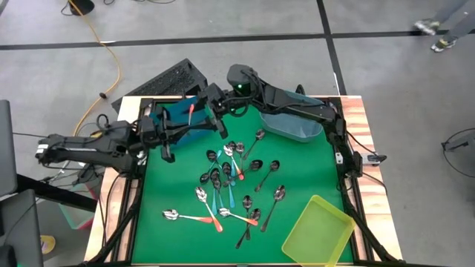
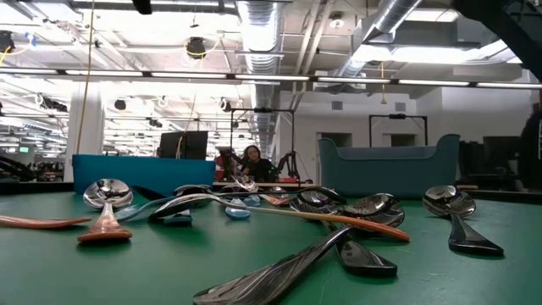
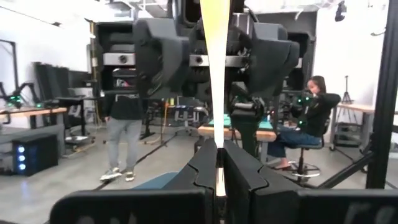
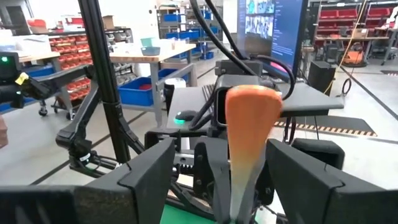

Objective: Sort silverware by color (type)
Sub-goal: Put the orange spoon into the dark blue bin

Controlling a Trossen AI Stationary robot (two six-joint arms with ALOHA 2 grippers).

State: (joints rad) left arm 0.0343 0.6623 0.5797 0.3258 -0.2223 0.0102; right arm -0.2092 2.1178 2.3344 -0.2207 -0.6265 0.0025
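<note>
An orange-red-handled spoon [image 1: 191, 113] is up in the air over the blue bin [image 1: 174, 122] at the table's far left. My left gripper [image 3: 217, 146] reaches in from the left and is shut on it. My right gripper [image 4: 221, 149] faces it from the right, open, one finger on either side of the orange handle [image 4: 249, 124] without touching. Several more spoons [image 1: 234, 182], with orange-red, light blue and dark handles, lie flat on the green mat; the low view shows them close up [image 2: 339, 216]. My left gripper pinches the spoon between its two shut fingers [image 3: 202, 165], which come in about level from the table's left. The spoon shows edge-on as a thin strip [image 3: 215, 74] rising from the fingertips. Which part is pinched is hidden by the fingers. The spoon is lifted clear.
A grey-blue bin [image 1: 293, 124] sits at the far right of the mat and a yellow-green bin [image 1: 318, 231] at the near right corner. The mat's near left [image 1: 171, 245] holds an orange-red-handled spoon. People sit and stand in the room beyond [image 3: 311, 118].
</note>
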